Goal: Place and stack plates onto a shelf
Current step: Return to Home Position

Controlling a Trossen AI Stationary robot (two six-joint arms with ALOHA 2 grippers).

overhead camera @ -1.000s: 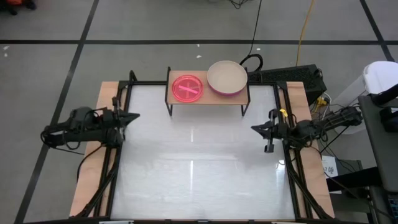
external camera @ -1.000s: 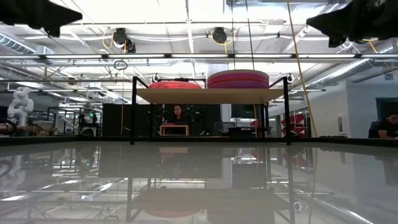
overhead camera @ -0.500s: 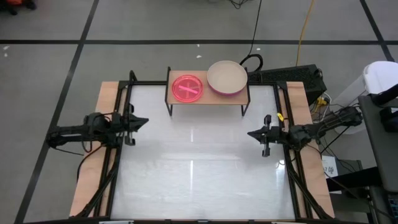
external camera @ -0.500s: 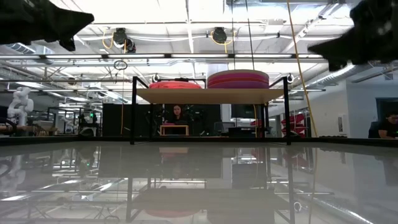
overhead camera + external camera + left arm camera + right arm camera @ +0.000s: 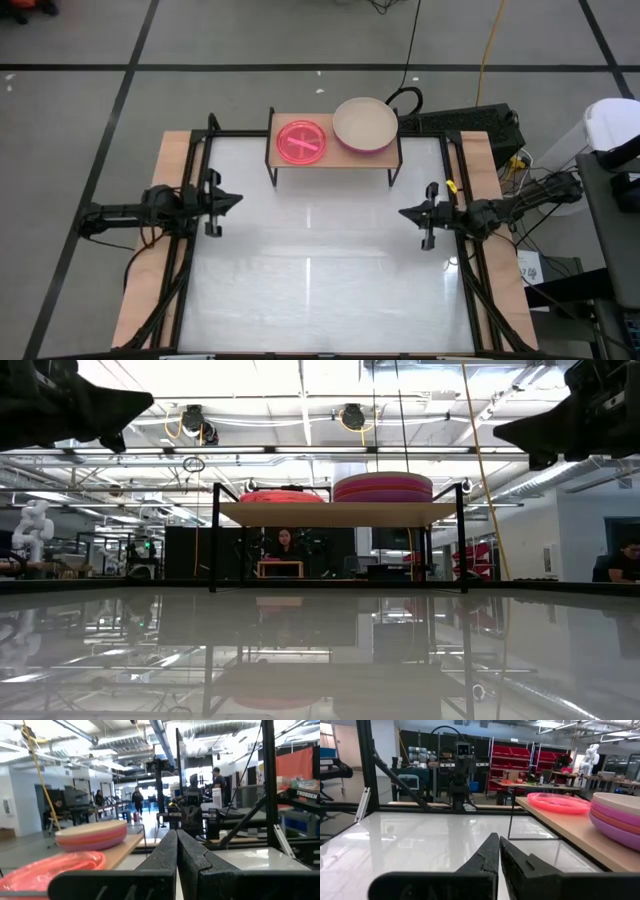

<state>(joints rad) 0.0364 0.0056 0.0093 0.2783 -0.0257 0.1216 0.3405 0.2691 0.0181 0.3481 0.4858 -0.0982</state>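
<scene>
Left wrist view puts my left pincer nearest. Its two dark fingers are pressed together at the tips and carry nothing. My right pincer is clenched the same way and is also bare. From above, each hangs near its own side edge of the white table, tips turned inward so the two face one another across the glossy top. I judge this to be a rest pose: arms drawn to the sides, fingers closed because there is nothing to carry, and the middle left free.

Farther out, well apart from either pincer and roughly between them at the table's far edge, stands the shelf, a light wood top on thin black legs. It holds two stacks. The one on my left pincer's side is topped by a translucent pink plate, with reddish rims under it in the low view. The one on my right pincer's side is taller, topped by a beige plate over pink and purple rims. Stacking side by side suits a top only two plates wide. I see no plate off the shelf, so the job looks finished.

Farthest off, beyond the shelf, a person sits. I can read a TROSSEN label in the left wrist view.
</scene>
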